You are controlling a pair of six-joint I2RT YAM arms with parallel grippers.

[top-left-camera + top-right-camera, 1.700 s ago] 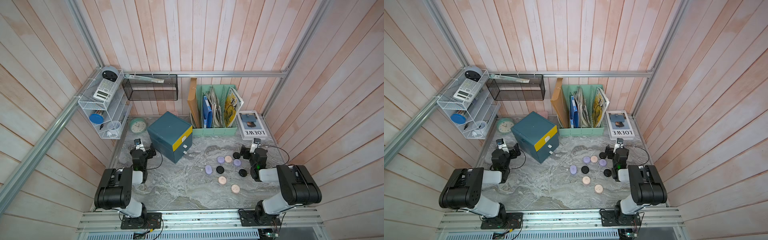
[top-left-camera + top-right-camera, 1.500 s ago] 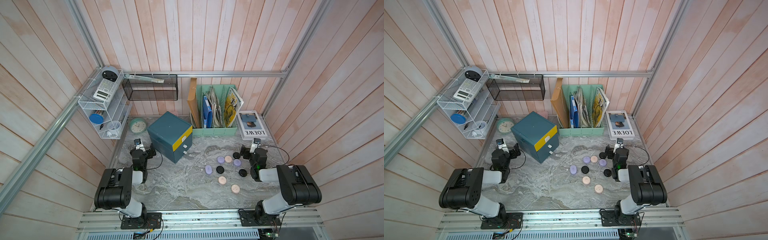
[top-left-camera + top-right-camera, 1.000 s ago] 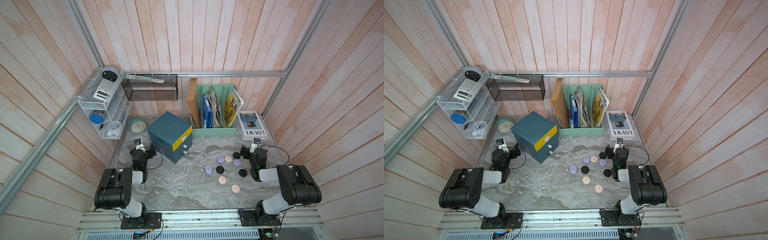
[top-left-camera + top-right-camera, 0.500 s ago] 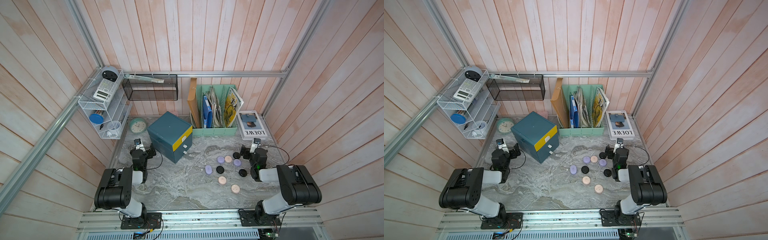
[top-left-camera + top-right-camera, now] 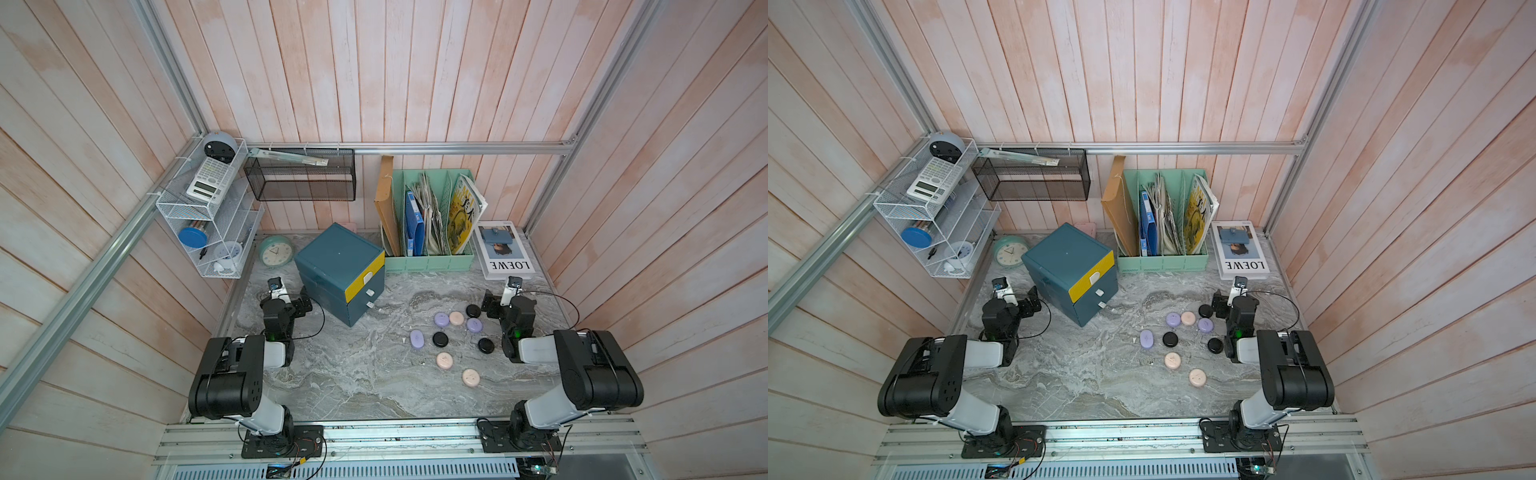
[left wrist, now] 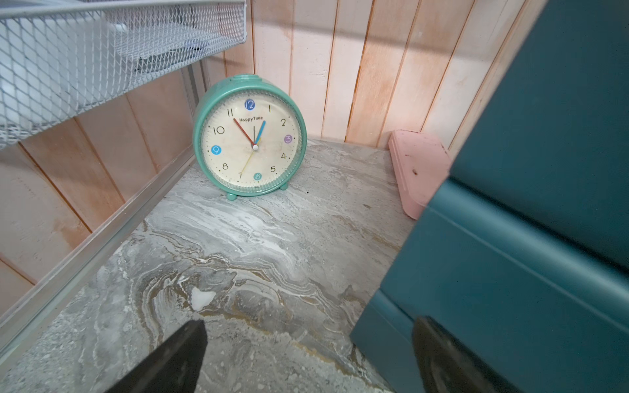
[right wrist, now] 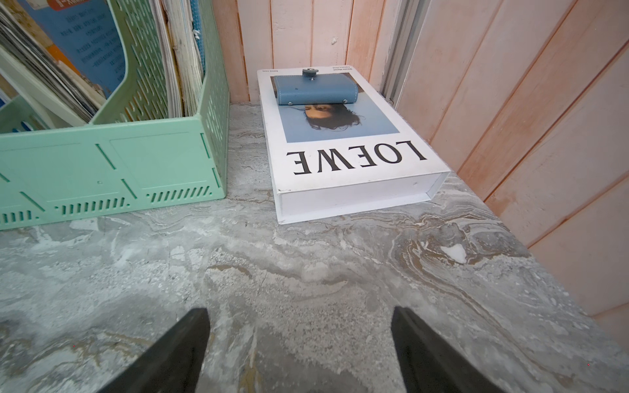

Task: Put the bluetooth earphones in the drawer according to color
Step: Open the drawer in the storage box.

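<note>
Left black two-finger gripper (image 6: 309,321): spread wide, empty, beside dark teal plastic drawer chest (image 5: 338,259), centre-left of frame. Right black gripper (image 7: 299,310): wide, empty

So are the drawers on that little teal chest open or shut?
Shut. In a top view the teal chest has all three drawer fronts flush with its body; no inside shows.

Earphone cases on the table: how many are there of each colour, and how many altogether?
Black earphone cases: 3
Lilac earphone cases: 3
Pale pink earphone cases: 3
Total: 9
</note>
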